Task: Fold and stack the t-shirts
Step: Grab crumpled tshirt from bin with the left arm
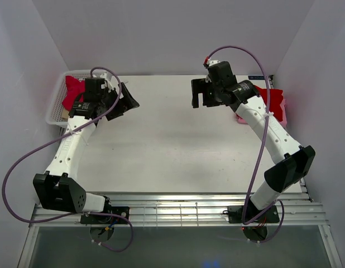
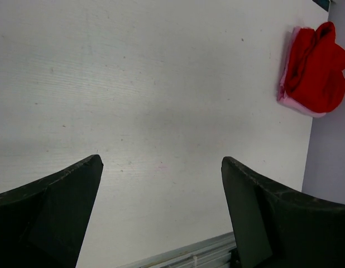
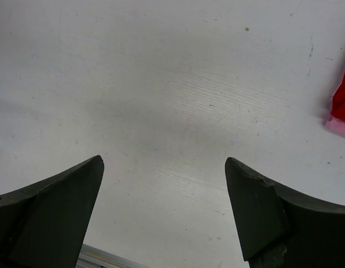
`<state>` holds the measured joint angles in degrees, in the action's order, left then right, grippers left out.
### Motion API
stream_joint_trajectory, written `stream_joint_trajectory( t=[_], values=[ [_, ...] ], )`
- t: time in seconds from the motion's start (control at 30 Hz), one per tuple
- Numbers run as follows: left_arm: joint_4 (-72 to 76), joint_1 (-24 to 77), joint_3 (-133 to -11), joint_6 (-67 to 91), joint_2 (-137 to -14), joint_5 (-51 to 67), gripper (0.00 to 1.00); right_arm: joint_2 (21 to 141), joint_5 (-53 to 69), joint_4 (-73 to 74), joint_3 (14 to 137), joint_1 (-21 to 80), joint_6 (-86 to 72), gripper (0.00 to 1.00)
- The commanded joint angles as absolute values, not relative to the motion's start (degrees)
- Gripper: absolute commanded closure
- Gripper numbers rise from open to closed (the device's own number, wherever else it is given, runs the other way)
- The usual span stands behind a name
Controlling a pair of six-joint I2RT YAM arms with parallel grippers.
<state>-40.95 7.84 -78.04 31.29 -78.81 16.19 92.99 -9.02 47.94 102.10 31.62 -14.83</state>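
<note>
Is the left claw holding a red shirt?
No, the left claw is open and empty over the table; a red shirt lies apart from it.

The white table (image 1: 172,145) carries a white basket (image 1: 54,114) at its far left corner and a pale pink piece (image 2: 284,84) by its far right edge.

T-shirt (image 1: 73,90) in basket (image 1: 54,109) upper left, half hidden behind left arm (image 1: 72,146), second t-shirt (image 3: 344,97) partly hidden behind right arm
</note>
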Motion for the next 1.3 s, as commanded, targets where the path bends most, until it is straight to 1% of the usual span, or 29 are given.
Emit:
stream_joint_trajectory(
  t=[0.0, 0.07, 0.13, 0.17, 0.23, 0.33, 0.5, 0.57, 0.63, 0.7, 0.73, 0.83, 0.97, 1.1, 1.17, 1.2, 1.27],
  values=[
    [-43.0, 5.5, -81.4, 31.3, -76.3, 3.8, 0.02, 93.0, -6.9, 48.8, 103.1, 31.8, -17.0, 0.05],
    [-42.8, 1.1, -82.6, 32.3, -78.1, 0.9, 0.02, 92.0, -4.7, 48.0, 101.7, 31.9, -17.8, 0.03],
    [-40.6, 0.1, -84.4, 32.0, -80.1, -6.9, 0.05, 89.1, -1.8, 43.3, 97.1, 31.9, -17.9, 0.02],
    [-39.9, -2.6, -85.2, 31.4, -81.4, -9.4, 0.1, 88.1, 0.9, 41.5, 95.5, 31.8, -18.2, 0.06],
    [-38.5, -3.2, -88.5, 28.7, -86.6, -15.9, 0.14, 85.3, 3.6, 36.8, 91.0, 31.8, -18.6, 0.1],
    [-37.1, -4.8, -93.0, 26.7, -93.7, -20.3, 0.19, 83.2, 5.8, 34.0, 87.0, 31.9, -19.9, 0.15],
    [-30.9, -6.9, -95.7, 25.1, -100.1, -20.6, 0.21, 82.4, 8.2, 33.8, 83.1, 31.9, -20.5, 0.16],
    [-30.8, -7.0, -98.0, 24.5, -104.4, -22.5, 0.19, 81.9, 8.5, 33.6, 81.1, 31.9, -20.7, 0.13],
    [-30.3, -7.4, -99.2, 24.1, -108.2, -23.4, 0.16, 81.5, 9.0, 33.0, 79.8, 31.9, -20.7, 0.09],
    [-28.8, -7.8, -100.1, 23.4, -110.2, -24.1, 0.12, 81.1, 9.2, 32.3, 78.4, 31.9, -21.1, 0.07],
    [-28.4, -8.3, -100.5, 23.3, -112.2, -24.4, 0.08, 80.9, 9.1, 32.0, 78.1, 31.9, -21.3, 0.07],
    [-27.3, -9.0, -102.8, 23.0, -115.5, -24.1, 0.06, 81.4, 9.0, 32.1, 77.3, 31.8, -21.3, 0.06],
    [-26.7, -9.4, -106.3, 22.9, -122.0, -23.2, 0.06, 82.9, 9.1, 33.1, 77.2, 31.8, -21.3, 0.06],
    [-26.7, -9.5, -108.5, 22.9, -125.8, -22.7, 0.06, 85.0, 9.3, 33.7, 77.3, 31.8, -21.4, 0.06],
    [-26.7, -9.5, -108.9, 23.0, -127.0, -21.9, 0.07, 85.8, 9.6, 33.9, 78.0, 31.8, -21.5, 0.06],
    [-26.8, -9.4, -109.0, 23.3, -127.4, -21.5, 0.13, 86.1, 9.7, 34.1, 78.4, 31.9, -21.4, 0.06],
    [-27.0, -9.5, -108.6, 24.0, -128.2, -20.6, 0.2, 87.3, 9.9, 34.4, 79.6, 31.9, -21.5, 0.06]
  ],
)
